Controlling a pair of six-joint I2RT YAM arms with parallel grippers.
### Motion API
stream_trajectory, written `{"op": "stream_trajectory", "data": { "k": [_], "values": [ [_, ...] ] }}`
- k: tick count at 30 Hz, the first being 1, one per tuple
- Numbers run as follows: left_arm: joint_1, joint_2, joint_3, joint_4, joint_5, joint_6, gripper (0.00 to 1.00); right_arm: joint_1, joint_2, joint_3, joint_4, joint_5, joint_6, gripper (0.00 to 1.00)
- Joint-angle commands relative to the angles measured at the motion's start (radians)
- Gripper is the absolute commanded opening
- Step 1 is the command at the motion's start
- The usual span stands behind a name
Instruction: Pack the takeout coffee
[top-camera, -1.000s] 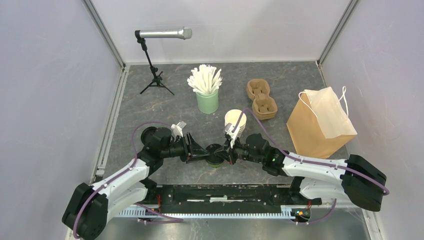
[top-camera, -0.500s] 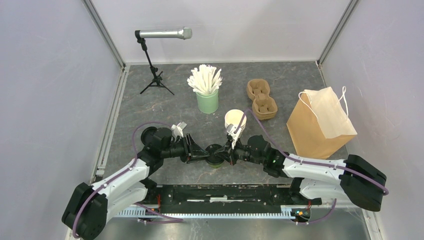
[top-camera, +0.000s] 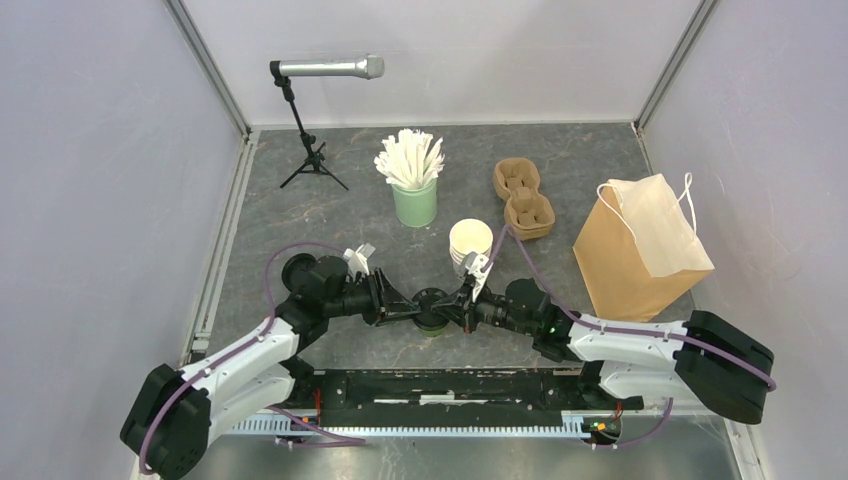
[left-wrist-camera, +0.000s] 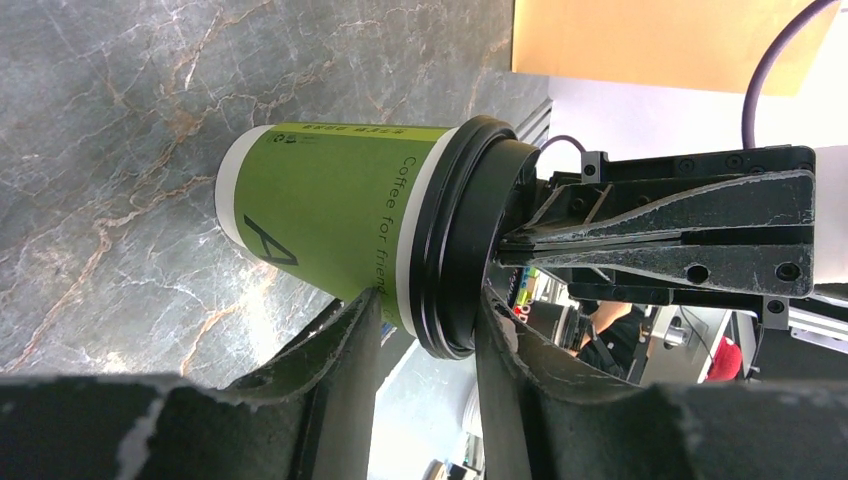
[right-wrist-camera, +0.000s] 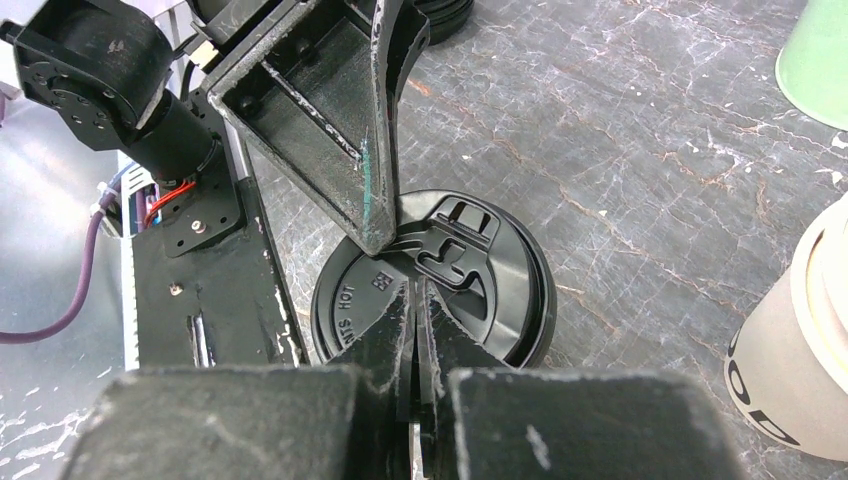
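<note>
The olive-green cup (top-camera: 432, 318) with a black lid (top-camera: 431, 299) stands upright on the table between my two grippers. In the left wrist view the cup (left-wrist-camera: 330, 215) and its lid (left-wrist-camera: 468, 235) sit between my fingers: one finger lies on the cup wall under the rim, the other on the lid's top. My left gripper (top-camera: 406, 309) is shut on the lid's rim. My right gripper (top-camera: 456, 308) is shut, its tips (right-wrist-camera: 413, 292) on the lid top (right-wrist-camera: 480, 300). The white lidded cup is out of view.
A stack of lidless cream cups (top-camera: 470, 242) stands just behind the right gripper. Behind are a mint-green cup of white sticks (top-camera: 413, 203), a brown cup carrier (top-camera: 523, 195) and a microphone stand (top-camera: 310, 150). A brown paper bag (top-camera: 625, 262) stands at the right.
My right arm has shifted slightly to the right, its shut tips staying at the lid. The left gripper and the green cup have hardly moved.
</note>
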Motion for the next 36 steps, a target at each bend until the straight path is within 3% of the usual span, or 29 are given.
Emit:
{"op": "stream_trajectory", "data": {
  "k": [1, 6, 10, 14, 17, 21, 30, 36],
  "values": [
    [-0.032, 0.077, -0.056, -0.175, -0.180, 0.083, 0.36, -0.002, 0.042, -0.096, -0.160, 0.004, 0.016, 0.00],
    [-0.048, 0.062, -0.086, -0.186, -0.229, 0.060, 0.33, -0.001, 0.048, -0.104, -0.149, 0.000, 0.020, 0.00],
    [-0.049, -0.006, -0.092, -0.119, -0.141, -0.002, 0.34, -0.002, 0.046, -0.096, -0.149, -0.026, 0.006, 0.00],
    [-0.047, -0.102, -0.027, -0.086, -0.059, -0.029, 0.52, -0.002, 0.031, -0.071, -0.179, -0.046, -0.027, 0.01],
    [-0.046, -0.120, 0.086, -0.224, -0.098, 0.072, 0.63, -0.002, 0.014, -0.058, -0.200, -0.053, -0.055, 0.01],
    [-0.046, -0.053, 0.211, -0.361, -0.169, 0.196, 0.67, -0.002, 0.004, -0.016, -0.254, -0.062, -0.100, 0.03],
    [-0.045, 0.126, 0.297, -0.349, -0.178, 0.277, 0.66, -0.002, 0.028, 0.108, -0.341, -0.097, -0.166, 0.06],
    [-0.044, 0.140, 0.285, -0.374, -0.206, 0.288, 0.55, -0.001, 0.031, 0.154, -0.381, -0.092, -0.171, 0.09]
  ]
}}
